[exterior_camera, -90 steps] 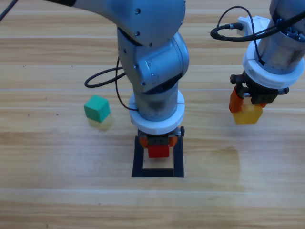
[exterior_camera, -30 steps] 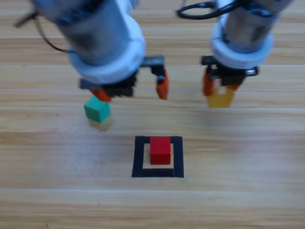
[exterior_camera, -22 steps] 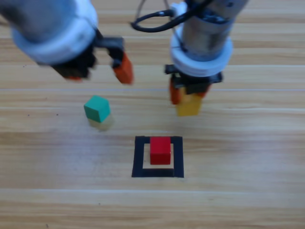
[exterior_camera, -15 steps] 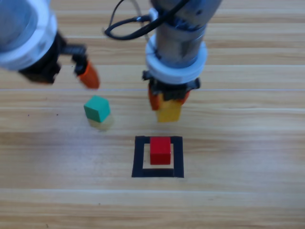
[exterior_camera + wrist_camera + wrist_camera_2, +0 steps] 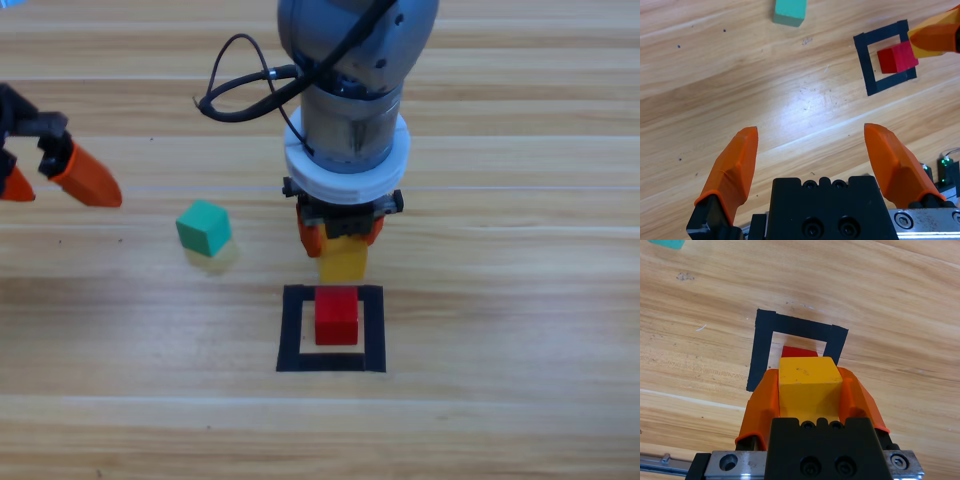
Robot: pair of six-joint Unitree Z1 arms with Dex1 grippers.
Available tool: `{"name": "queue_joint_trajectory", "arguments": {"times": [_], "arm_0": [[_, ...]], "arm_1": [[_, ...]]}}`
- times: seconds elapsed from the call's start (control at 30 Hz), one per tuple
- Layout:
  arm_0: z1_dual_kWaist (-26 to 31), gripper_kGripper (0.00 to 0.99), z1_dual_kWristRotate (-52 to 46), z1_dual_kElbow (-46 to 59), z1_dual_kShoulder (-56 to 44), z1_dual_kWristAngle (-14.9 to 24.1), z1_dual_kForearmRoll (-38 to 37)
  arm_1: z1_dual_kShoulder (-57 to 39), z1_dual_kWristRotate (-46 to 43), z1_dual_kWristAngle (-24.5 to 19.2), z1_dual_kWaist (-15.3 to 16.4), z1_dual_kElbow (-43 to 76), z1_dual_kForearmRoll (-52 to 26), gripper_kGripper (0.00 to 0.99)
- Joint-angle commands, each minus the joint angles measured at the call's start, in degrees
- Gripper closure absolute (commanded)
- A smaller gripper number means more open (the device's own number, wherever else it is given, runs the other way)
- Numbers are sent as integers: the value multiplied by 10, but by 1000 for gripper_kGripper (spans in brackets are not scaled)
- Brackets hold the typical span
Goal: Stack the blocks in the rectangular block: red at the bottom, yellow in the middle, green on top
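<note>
The red cube (image 5: 337,315) sits inside the black tape square (image 5: 290,330) near the table's front. Just behind and above it hangs the yellow cube (image 5: 342,262), with my right gripper (image 5: 340,240) shut on it. From the right wrist the yellow cube (image 5: 807,387) is clamped between both jaws, and only a sliver of the red cube (image 5: 799,351) and the tape square (image 5: 761,351) show beyond it. The teal-green cube (image 5: 204,228) lies loose on the wood to the left. My left gripper (image 5: 55,178) is open at the left edge; its wrist view shows the green cube (image 5: 790,11) far off.
A black cable (image 5: 240,95) crosses the right arm and loops out to its left. Bare wooden planks surround the tape square on all sides.
My right gripper carried the yellow cube leftward to just behind the red cube. The left gripper let go of the red cube in the square and drew back to the left edge, open.
</note>
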Motion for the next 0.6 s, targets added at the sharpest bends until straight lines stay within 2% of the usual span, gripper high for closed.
{"name": "queue_joint_trajectory", "arguments": {"times": [0.03,0.6], "arm_0": [[16,83,11,29,-2,-21,-10],[17,82,55,47,3,-25,-21]], "arm_1": [[46,9,-3,26,-3,9,738],[56,19,4,31,-2,23,737]]}}
